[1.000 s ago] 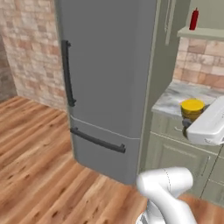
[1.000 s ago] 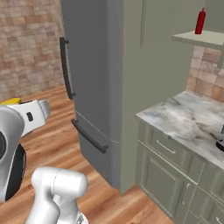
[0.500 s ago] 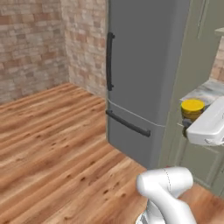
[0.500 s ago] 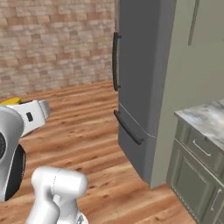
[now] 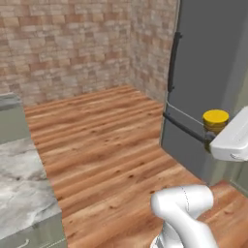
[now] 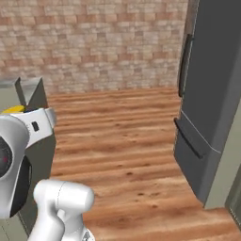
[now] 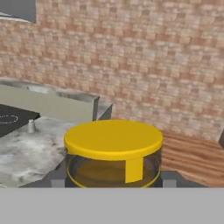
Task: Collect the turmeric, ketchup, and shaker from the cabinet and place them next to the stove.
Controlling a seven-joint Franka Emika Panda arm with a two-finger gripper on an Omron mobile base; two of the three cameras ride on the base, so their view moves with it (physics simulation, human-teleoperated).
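Half-hidden turmeric (image 7: pixel 113 151) clamped between the gripper (image 7: pixel 113 180) jaws, base cut off; shaker (image 7: pixel 31 126) tiny, blurred.

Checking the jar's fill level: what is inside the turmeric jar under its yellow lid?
Through the clear wall of the turmeric, brownish-yellow powder shows below the yellow lid. The jar's lower part is hidden, so its depth cannot be seen.

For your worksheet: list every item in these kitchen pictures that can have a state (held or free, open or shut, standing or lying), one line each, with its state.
turmeric: upright, lid on, held between the jaws, carried in the air.
gripper: shut on the turmeric jar.
shaker: standing upright on the marble counter, free.
stove: bare black glass in the part that shows.
fridge: both doors shut.
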